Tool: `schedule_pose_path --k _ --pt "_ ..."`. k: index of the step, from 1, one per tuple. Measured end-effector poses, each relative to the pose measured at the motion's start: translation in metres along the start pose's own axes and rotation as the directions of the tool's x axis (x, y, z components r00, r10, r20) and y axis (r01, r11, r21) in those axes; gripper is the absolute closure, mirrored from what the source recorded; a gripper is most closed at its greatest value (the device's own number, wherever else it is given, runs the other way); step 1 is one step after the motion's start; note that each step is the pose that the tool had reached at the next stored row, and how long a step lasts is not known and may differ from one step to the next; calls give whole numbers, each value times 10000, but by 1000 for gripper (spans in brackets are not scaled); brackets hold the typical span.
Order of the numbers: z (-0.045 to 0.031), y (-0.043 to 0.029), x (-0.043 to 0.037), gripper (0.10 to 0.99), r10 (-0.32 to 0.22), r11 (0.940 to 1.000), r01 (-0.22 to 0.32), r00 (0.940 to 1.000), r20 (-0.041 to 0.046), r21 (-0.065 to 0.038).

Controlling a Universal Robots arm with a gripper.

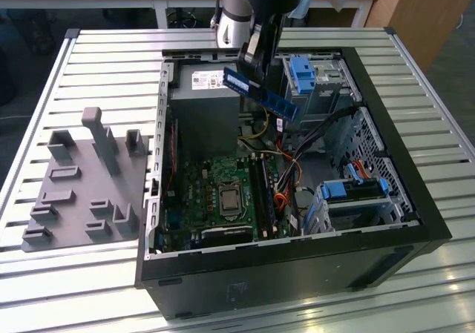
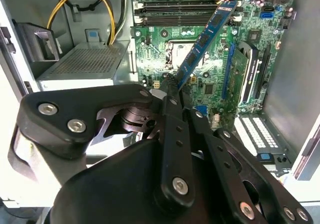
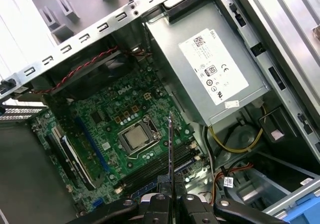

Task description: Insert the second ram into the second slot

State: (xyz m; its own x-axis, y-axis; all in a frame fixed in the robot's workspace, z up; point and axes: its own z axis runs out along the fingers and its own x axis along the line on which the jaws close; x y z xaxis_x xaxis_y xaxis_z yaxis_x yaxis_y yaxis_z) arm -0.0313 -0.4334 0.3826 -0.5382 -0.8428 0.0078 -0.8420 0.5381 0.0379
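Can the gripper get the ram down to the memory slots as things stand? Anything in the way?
Likely yes. The gripper holds the second ram over the open case, and the memory slots lie uncovered below. Orange cables run close beside them.

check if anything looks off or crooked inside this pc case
Only the second ram stands out: the gripper clamps it near its middle and it hangs slanted above the motherboard, not in a slot. That fits a carry rather than a fault. Nothing looks spilled or damaged.

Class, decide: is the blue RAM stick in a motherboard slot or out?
Out: the gripper holds the second ram clear above the motherboard, tilted.
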Motion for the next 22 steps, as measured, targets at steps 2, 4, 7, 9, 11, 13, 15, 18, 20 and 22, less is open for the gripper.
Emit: schedule_pose_path --k 2,4,7,9,11,13,15,18,20,22 --pt "0 0 0 949 115 9999 -115 9999 4 -1" --pt "0 0 0 949 229 9997 -229 9997 9 -2" --pt "1 0 0 949 401 9992 -401 9992 16 -4" --pt "1 0 0 949 505 9987 -505 9987 19 -5" --pt "1 0 0 949 605 9982 -605 9982 23 -5" --pt "1 0 0 949 695 9976 -695 9976 26 -7" --pt "1 0 0 949 786 9969 -786 9969 28 -6" --pt "1 0 0 949 921 9957 -921 9957 33 -8" --pt "2 0 0 949 1015 9948 -1015 9948 36 -9" --pt "2 0 0 949 1125 9937 -1125 9936 40 -10"
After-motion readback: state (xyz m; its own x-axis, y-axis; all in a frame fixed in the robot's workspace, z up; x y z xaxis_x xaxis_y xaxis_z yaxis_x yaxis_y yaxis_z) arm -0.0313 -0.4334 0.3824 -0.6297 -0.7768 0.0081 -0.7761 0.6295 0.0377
